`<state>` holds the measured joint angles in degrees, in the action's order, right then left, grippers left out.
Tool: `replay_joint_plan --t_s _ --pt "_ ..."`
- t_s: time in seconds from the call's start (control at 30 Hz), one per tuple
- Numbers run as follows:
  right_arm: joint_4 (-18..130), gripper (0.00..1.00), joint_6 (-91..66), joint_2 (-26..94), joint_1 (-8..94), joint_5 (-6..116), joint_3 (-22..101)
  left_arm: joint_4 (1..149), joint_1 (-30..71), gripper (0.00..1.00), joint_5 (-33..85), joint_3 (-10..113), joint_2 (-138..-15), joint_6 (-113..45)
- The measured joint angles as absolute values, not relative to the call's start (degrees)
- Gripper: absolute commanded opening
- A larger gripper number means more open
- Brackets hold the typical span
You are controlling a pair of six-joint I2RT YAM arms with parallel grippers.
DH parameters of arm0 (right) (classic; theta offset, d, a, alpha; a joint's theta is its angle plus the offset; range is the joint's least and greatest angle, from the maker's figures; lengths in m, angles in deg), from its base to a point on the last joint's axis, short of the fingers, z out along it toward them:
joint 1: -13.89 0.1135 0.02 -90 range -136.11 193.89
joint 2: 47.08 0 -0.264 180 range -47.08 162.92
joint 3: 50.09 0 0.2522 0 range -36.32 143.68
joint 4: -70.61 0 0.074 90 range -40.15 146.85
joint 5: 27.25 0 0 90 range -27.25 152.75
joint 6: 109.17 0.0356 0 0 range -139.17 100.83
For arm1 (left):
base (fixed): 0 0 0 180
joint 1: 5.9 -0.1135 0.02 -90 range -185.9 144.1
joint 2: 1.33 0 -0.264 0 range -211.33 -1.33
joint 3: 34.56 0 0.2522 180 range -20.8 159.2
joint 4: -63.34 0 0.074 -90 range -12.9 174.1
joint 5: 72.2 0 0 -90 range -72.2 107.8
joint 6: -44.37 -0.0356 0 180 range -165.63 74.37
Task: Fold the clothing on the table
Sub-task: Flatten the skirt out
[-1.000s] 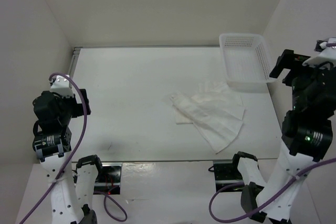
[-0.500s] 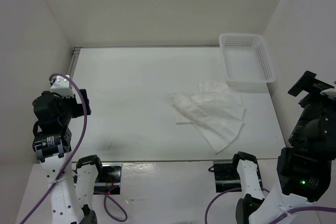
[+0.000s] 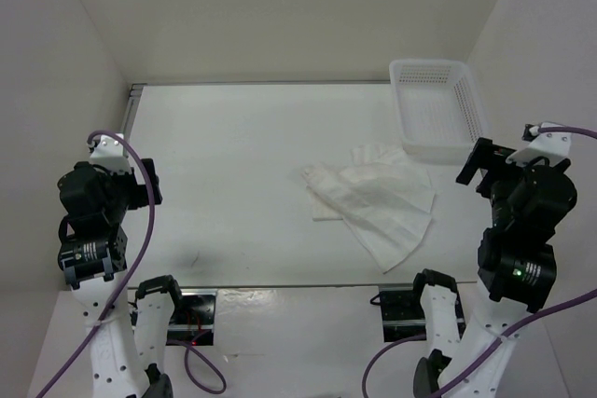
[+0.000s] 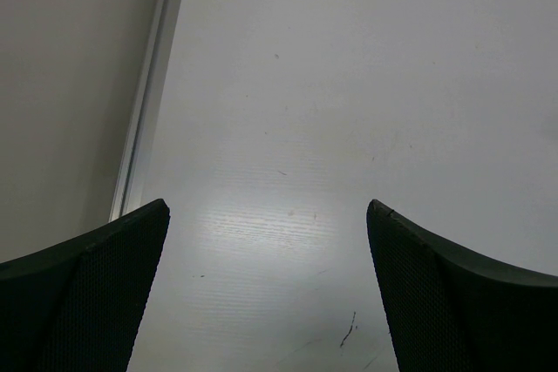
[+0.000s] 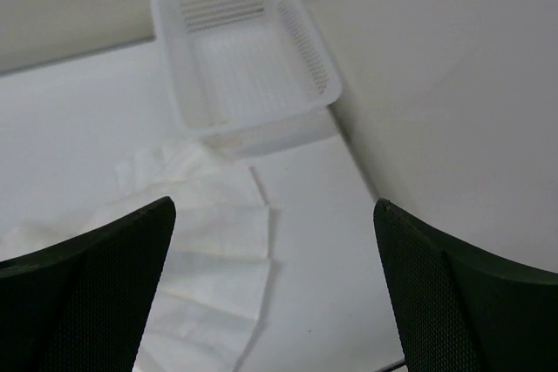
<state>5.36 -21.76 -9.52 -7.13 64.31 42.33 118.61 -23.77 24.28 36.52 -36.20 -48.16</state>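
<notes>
Clothing (image 3: 378,207) lay loose on the bench (image 3: 233,165), right of centre and unfolded. Narrow end pointed left toward mid-bench. Wide fanned end ran toward the near-right edge, with pleat lines showing along its length. A rumpled upper corner sat just beside the near wall of the white perforated basket (image 3: 438,118); couldn't tell whether it touched. A small flat layer stuck out under the left side of the garment. Basket was in the far-right corner of the bench, with nothing visible in it.

Left hand (image 4: 266,206): fingers wide apart, nothing between them. It was held above bare bench at the left side, well apart from the clothing. Its wrist view showed only white surface, a few small dark scuffs and the grey rail (image 4: 153,93) along the left edge.

Right hand (image 5: 275,202): fingers also wide apart, gripping nothing. It was raised at the right edge of the bench and aimed toward the far side, clear of the fabric. Its wrist view took in the basket, the right part of the clothing and the right-hand wall (image 5: 453,76).

A purple cable (image 3: 149,221) looped along the left arm.
</notes>
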Motion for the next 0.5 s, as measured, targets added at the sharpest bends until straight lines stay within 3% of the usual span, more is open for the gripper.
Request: replay_joint_plan --t_s 0.33,0.5 --pt "-0.1 0.98 -23.8 -8.1 -8.6 34.2 41.2 118.6 -23.8 1.0 24.3 36.5 -35.7 -48.2" --pt "-3.9 0.98 -26.7 -2.3 -8.9 29.6 40.8 118.5 -23.8 1.0 24.7 36.5 -35.2 -48.2"
